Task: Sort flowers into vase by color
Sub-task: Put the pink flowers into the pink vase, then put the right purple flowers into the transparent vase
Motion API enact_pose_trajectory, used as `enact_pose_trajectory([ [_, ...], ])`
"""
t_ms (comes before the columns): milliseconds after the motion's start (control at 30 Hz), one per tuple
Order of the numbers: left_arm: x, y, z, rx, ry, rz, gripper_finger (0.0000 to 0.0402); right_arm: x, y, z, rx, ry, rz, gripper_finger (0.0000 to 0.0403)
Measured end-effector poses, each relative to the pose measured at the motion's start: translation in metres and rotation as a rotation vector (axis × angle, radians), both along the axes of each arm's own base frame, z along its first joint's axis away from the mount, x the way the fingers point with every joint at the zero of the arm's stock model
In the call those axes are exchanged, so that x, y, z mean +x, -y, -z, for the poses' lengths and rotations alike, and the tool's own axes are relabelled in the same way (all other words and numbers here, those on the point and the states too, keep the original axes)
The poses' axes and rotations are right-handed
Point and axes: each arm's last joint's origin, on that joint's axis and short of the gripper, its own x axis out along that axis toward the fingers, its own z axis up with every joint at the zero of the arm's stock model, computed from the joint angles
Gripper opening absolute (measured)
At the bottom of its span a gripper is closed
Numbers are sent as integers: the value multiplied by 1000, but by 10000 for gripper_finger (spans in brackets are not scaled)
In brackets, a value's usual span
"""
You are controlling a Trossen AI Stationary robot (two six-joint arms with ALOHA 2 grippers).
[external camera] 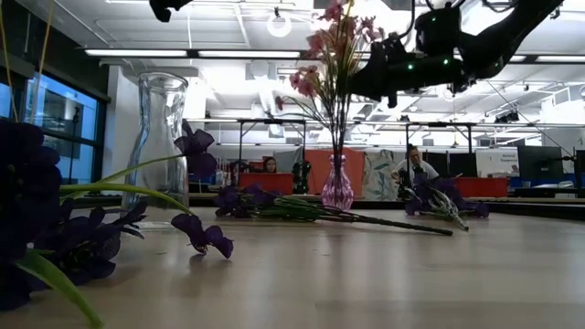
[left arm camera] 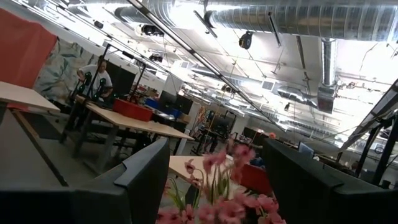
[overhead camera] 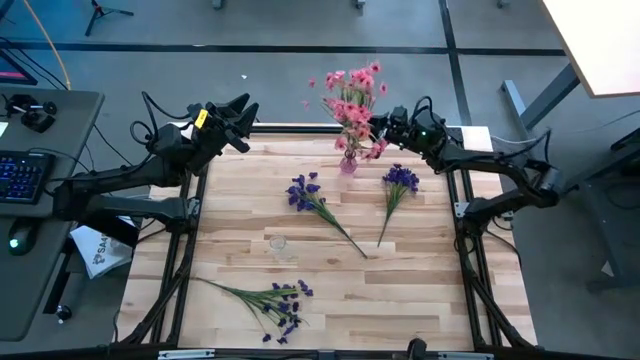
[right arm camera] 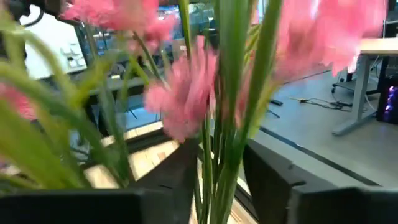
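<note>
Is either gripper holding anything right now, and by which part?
Left gripper: nothing. Right gripper straddles the pink flowers' stems above the pink vase; whether it grips cannot be told.

blurred: pink flowers [right arm camera: 186, 106] | cut off: purple flowers [external camera: 37, 219], low view's left edge

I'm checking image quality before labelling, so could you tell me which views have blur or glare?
Right wrist view: the pink flowers and stems are close and blurred. Low view: the near purple flowers are dark and soft against bright ceiling lights. Left wrist view: ceiling glare, the pink blossoms soft. High view: evenly lit, sharp.
</note>
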Motion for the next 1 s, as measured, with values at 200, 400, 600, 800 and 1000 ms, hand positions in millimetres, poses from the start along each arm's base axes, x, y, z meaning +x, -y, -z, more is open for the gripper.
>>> enact_pose_trajectory([
  [200, 0, 0, 0, 0, 0, 0, 246, -11, -8, -7, 40, -62, 2, 195],
  [400, 0, 0, 0, -1, 0, 0, 246, -21, -16, -11, 44, -133, -4, 230],
  [600, 0, 0, 0, 0, 0, 1, 246, -38, -23, -20, 21, -188, 9, 236],
  [800, 0, 0, 0, 5, -7, -2, 246, -52, -30, -25, 39, -220, 22, 236],
  [1000, 0, 0, 0, 16, -17, -8, 246, -62, -33, -32, 33, -212, 43, 236],
])
